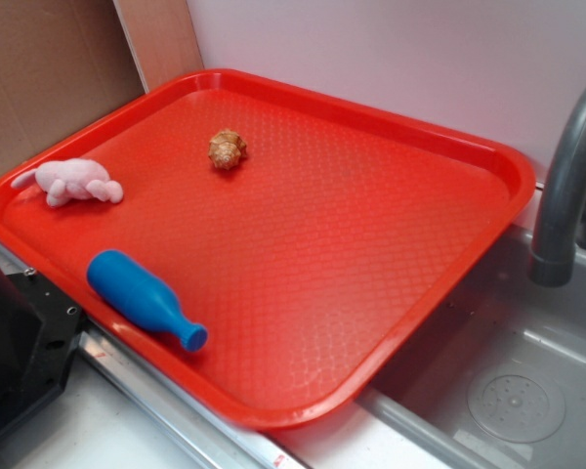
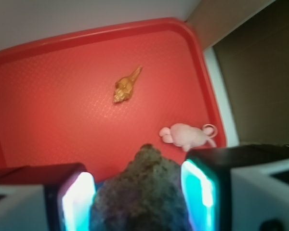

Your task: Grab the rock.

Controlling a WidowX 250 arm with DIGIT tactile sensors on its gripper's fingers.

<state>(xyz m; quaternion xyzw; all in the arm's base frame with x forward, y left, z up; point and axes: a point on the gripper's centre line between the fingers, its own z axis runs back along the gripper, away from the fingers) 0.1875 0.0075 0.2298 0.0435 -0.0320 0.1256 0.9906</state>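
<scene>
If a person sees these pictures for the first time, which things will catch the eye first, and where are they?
Most striking is the big red tray that fills the exterior view, beside a grey sink. On it lie a blue bottle at the near edge, a pink toy mouse at the left, and a tan bumpy lump farther back. In the wrist view, the claw holds the dark rough rock between its glowing fingers.

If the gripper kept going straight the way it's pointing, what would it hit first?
The gripper already has the rock between its fingers, so the rock leads. Beyond it lies bare red tray, probably near the pink toy mouse; depth is unclear.
</scene>
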